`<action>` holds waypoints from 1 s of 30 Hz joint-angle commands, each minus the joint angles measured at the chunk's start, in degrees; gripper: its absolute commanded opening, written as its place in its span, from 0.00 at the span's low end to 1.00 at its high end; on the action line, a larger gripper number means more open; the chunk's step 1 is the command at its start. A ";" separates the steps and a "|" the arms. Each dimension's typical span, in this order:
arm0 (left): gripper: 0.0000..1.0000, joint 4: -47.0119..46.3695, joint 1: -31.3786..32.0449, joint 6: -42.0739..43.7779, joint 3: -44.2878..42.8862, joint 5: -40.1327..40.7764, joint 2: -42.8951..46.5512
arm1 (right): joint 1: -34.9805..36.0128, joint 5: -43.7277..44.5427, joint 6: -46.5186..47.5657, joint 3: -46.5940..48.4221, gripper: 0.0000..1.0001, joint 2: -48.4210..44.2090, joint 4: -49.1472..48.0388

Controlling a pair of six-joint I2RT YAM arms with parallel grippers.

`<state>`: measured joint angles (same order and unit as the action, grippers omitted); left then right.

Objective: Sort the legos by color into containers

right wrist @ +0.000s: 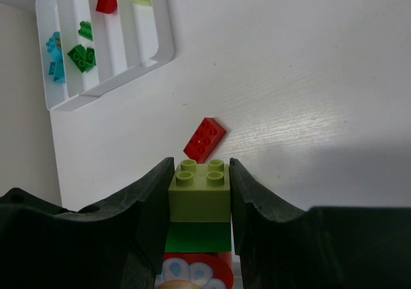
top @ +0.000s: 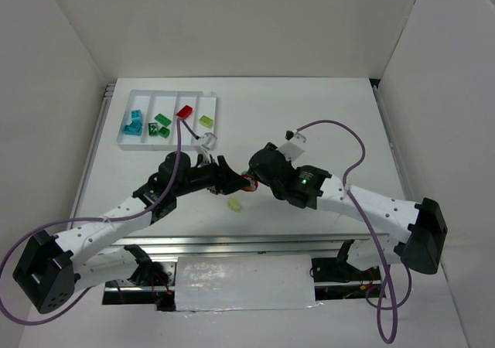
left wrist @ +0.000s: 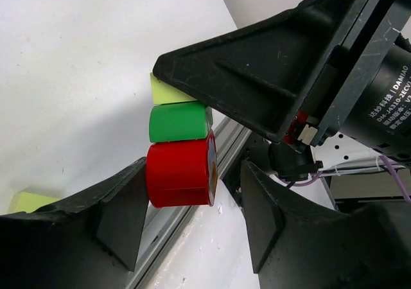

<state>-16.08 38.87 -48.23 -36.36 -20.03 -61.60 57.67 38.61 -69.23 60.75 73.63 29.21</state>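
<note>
Right gripper (right wrist: 200, 173) pinching a three-brick stack; left gripper (left wrist: 192, 199) spread wide.
You grip the yellow-green brick (right wrist: 200, 186) so the green brick (right wrist: 198, 236) and red end brick (left wrist: 180, 168) jut free, probably for pulling apart before sorting. Your left fingers flank the red end brick, one close, one apart. The tray (right wrist: 168, 42) sits well off, far-left. A loose red brick (right wrist: 205, 139) and a loose yellow-green brick (top: 233, 204) lie on the table (top: 309, 116).

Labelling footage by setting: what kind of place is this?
Probably a lab robot test cell: white panels box in the table, a left arm and right arm stand on a metal rail, and the right gripper holds a brick stack, with a sorting tray farther back.
</note>
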 commanded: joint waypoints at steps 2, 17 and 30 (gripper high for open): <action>0.67 -3.09 0.41 0.85 -0.82 -2.47 2.45 | 0.51 3.66 -1.43 2.35 0.00 -1.56 0.06; 0.00 4.12 0.24 8.93 -5.38 -1.85 4.38 | -2.55 -17.68 16.39 -6.34 0.85 -8.49 -18.93; 0.00 15.90 -8.81 11.31 -8.20 11.66 3.94 | -20.67 -23.85 14.13 -18.82 0.00 -5.60 -22.53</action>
<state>-2.61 32.16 -37.91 -43.03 -12.62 -59.11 37.34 14.76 -55.66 43.22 66.02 7.97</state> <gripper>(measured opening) 0.480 0.007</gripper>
